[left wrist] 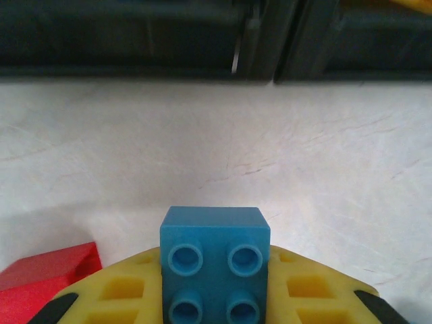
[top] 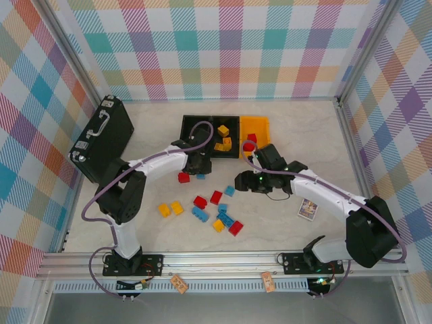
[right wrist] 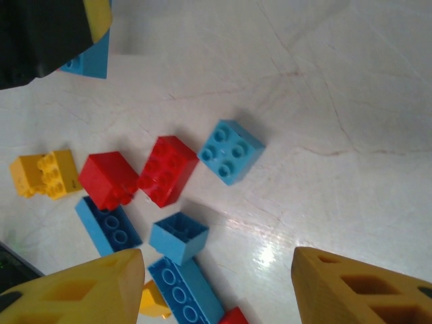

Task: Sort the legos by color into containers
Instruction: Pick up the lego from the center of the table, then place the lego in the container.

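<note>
Jaws of my left gripper [left wrist: 216, 273] are pressed together on a small blue brick [left wrist: 214, 233]. It is a square four-stud piece with its studs facing my wrist camera, so it has no long axis to mind. It sits low over the table [left wrist: 216, 148], with a red brick [left wrist: 50, 270] just beside it on the left. Straight ahead, away from my bases, the dark walls of the containers [left wrist: 121, 40] run crosswise. Seen from above, this hand is just in front of that row. The middle black bin [top: 217, 121] holds yellow bricks [top: 223, 129] and the yellow-orange bin [top: 260, 125] holds a red piece [top: 251, 138]. I therefore judge that the blue one belongs in the left black bin [top: 191, 128], which lies directly beyond this hand and nearer to it than to my right. My right gripper [right wrist: 216, 283] hangs with its fingers spread and nothing between them, above the loose legos [right wrist: 165, 169] near the middle of the table.
</note>
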You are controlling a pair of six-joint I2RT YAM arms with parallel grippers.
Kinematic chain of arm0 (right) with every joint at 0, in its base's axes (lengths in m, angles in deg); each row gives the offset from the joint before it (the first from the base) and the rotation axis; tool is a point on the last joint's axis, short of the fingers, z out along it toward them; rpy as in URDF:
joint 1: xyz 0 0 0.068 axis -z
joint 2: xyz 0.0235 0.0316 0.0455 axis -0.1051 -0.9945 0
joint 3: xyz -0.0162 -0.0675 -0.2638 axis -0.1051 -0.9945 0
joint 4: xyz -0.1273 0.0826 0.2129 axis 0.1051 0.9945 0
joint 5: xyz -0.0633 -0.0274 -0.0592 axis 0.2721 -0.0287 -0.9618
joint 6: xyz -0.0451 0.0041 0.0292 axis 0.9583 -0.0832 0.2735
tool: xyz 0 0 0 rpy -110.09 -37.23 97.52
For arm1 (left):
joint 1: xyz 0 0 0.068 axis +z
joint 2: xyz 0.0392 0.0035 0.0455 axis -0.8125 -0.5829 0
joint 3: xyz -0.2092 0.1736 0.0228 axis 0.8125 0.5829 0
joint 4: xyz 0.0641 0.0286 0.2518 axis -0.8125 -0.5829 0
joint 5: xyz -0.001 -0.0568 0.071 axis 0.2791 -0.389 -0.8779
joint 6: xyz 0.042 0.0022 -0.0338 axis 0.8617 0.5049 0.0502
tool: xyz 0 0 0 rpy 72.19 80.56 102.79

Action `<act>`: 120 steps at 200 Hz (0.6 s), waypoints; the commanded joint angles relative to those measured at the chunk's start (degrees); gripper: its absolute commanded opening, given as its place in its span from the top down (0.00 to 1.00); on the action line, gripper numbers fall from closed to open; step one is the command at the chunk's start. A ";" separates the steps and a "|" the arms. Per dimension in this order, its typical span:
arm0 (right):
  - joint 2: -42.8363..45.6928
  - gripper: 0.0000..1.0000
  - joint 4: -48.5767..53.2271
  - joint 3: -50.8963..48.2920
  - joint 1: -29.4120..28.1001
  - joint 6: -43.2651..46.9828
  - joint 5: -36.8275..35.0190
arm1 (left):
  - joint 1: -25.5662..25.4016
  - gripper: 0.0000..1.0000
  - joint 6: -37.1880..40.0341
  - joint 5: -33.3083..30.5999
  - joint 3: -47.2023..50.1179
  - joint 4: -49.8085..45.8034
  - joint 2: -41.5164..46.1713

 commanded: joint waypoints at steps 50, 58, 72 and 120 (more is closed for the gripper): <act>-2.14 0.40 -3.41 4.04 -0.24 -0.59 1.33 | 7.60 0.83 2.88 0.26 -12.30 -6.92 0.84; -2.34 0.40 -3.44 4.21 -0.24 -0.70 1.25 | 8.49 0.83 3.21 0.78 -14.04 -7.09 -0.19; -2.58 0.40 -3.45 4.41 -0.24 -1.00 1.10 | 9.90 0.83 3.63 1.29 -17.55 -7.82 -2.33; -3.50 0.41 -3.87 4.42 -0.24 -1.71 1.15 | 12.25 0.82 4.71 3.50 -30.40 -10.69 -11.55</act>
